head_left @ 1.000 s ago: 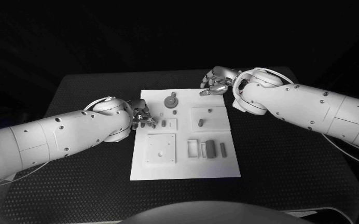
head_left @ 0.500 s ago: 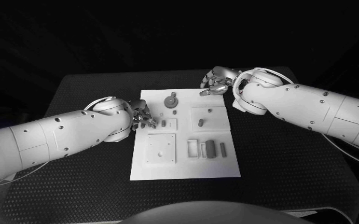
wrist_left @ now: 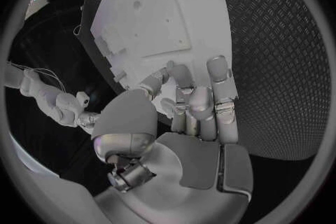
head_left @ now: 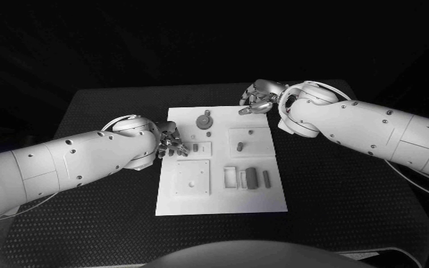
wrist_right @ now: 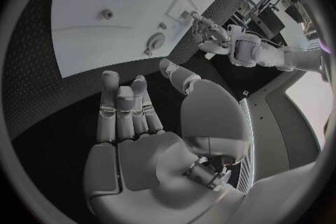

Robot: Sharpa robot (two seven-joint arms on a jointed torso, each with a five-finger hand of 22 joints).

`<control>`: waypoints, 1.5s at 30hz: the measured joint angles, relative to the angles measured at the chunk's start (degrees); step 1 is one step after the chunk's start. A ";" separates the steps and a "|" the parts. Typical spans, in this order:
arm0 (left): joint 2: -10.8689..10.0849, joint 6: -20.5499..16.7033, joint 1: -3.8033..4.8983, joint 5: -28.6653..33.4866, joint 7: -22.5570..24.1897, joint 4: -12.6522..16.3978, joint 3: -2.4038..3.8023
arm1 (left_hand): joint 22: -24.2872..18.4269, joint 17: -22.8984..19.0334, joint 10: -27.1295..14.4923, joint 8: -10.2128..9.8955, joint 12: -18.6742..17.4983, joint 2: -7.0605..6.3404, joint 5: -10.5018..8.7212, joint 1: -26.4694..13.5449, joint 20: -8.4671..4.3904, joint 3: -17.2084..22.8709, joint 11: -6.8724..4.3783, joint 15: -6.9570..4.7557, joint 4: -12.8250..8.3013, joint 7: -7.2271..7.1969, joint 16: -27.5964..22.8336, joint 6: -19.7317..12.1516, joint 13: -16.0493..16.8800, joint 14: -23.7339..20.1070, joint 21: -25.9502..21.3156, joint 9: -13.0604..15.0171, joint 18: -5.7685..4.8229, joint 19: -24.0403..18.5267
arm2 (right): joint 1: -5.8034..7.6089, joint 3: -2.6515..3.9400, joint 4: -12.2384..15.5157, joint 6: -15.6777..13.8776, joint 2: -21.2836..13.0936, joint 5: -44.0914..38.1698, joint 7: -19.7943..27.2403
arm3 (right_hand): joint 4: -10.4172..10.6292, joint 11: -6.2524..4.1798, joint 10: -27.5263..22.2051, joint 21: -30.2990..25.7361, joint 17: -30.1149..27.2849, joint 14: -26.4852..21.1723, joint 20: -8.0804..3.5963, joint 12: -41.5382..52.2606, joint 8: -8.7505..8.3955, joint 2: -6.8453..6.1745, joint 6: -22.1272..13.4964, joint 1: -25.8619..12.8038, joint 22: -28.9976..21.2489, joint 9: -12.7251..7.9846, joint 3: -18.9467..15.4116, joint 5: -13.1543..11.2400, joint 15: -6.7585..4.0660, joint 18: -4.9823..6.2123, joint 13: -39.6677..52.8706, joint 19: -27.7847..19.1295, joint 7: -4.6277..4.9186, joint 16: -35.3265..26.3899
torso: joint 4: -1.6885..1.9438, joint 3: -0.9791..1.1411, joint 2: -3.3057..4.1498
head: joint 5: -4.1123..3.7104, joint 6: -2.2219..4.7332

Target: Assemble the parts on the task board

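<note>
The left hand (head_left: 170,141) rests at the task board (head_left: 221,203) edge, fingers seemingly together around something; the right hand (head_left: 257,100) hovers, fingers loosely apart.

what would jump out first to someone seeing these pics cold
The white task board in the middle of the black table stands out most, with small grey parts on it. Next come the two white arms reaching in from either side: the left hand sits at the board's left edge, seemingly holding something, and the right hand hovers open near its far right corner.
</note>
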 measured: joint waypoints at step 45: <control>-1.40 -3.95 -0.74 13.72 0.58 -2.79 1.17 | 0.02 0.01 0.62 -0.28 0.00 -0.79 -0.45 0.80 0.00 0.00 -0.23 -0.18 0.00 0.15 0.00 0.73 -0.10 0.07 0.00 0.31 0.00 0.22 | -0.09 0.00 -0.28 0.01 0.01 0.03 -0.03 | 0.16 0.00 0.00 0.00 0.00 0.00 0.00 0.00 0.00 0.00 0.11 0.00 0.00 -0.04 -0.16 0.00 0.00 0.00 -0.04 0.00 0.11 0.00 | 0.00 0.02 0.00 | 0.07 0.32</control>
